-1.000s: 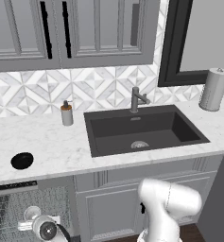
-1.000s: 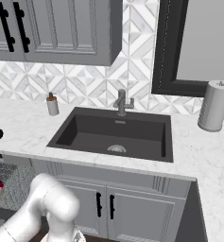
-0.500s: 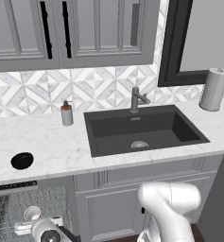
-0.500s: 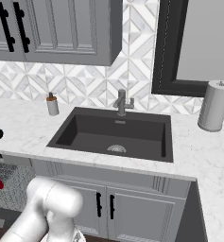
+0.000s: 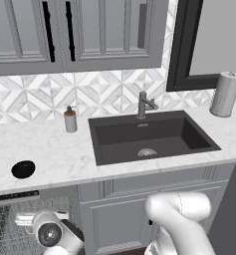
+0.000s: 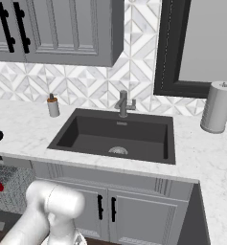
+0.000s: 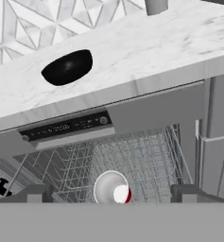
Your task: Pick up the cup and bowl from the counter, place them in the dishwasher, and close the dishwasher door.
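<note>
- My gripper (image 7: 111, 191) is hanging with jaws spread wide, holding nothing.
- The cup (image 7: 113, 187) is lying in the dishwasher (image 7: 132, 156) rack.
- The bowl (image 7: 67, 67) is sitting on the counter (image 7: 146, 45).

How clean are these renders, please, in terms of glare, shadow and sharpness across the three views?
Left base view: even, flat light; the bowl reads as a dark blob with hardly any shadow. Right base view: equally soft, with faint shading inside the sink. Hand view: coarser and slightly blurred, a dull highlight on the bowl; the cup in the rack shows a bright whitish inside.
</note>
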